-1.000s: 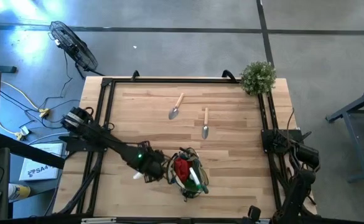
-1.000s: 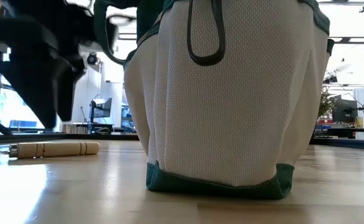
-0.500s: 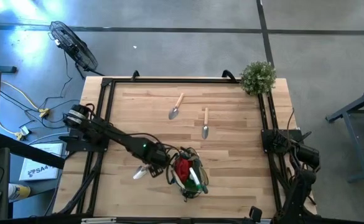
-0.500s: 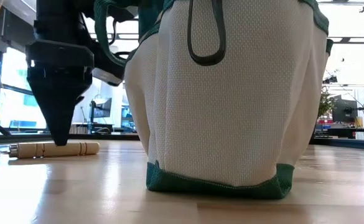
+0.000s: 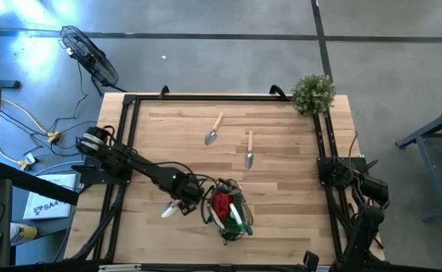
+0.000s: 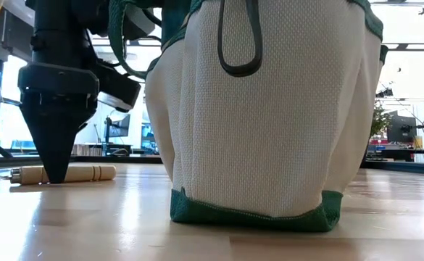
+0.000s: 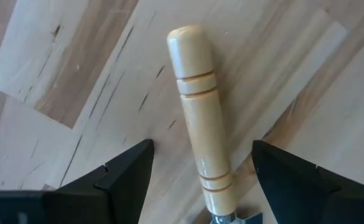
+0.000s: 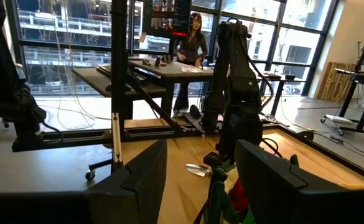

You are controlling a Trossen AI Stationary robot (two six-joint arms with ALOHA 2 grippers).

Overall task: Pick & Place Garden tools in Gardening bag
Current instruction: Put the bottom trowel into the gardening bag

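A trowel with a pale wooden handle (image 7: 197, 112) lies flat on the table just left of the gardening bag (image 5: 225, 208); the low view shows its handle (image 6: 81, 173) too. My left gripper (image 7: 200, 163) points down over that handle, open, one finger on each side and touching nothing. Its dark tip (image 6: 52, 170) stands just above the table. The bag (image 6: 269, 109) stands upright with a red piece and green-white things inside. Two more trowels (image 5: 214, 131) (image 5: 249, 149) lie farther back. My right gripper (image 8: 197, 180) waits open at the table's right edge.
A bushy green plant (image 5: 313, 93) stands at the far right corner. Black frame rails (image 5: 127, 128) run along the table's sides. Bare wood lies between the bag and the far trowels. A person stands at a desk beyond the table (image 8: 191, 43).
My left gripper has come down beside the bag toward the trowel's handle and rolled about its own axis, staying open. Its tip now stands close to the table at the handle. The trowel and the bag have kept their places.
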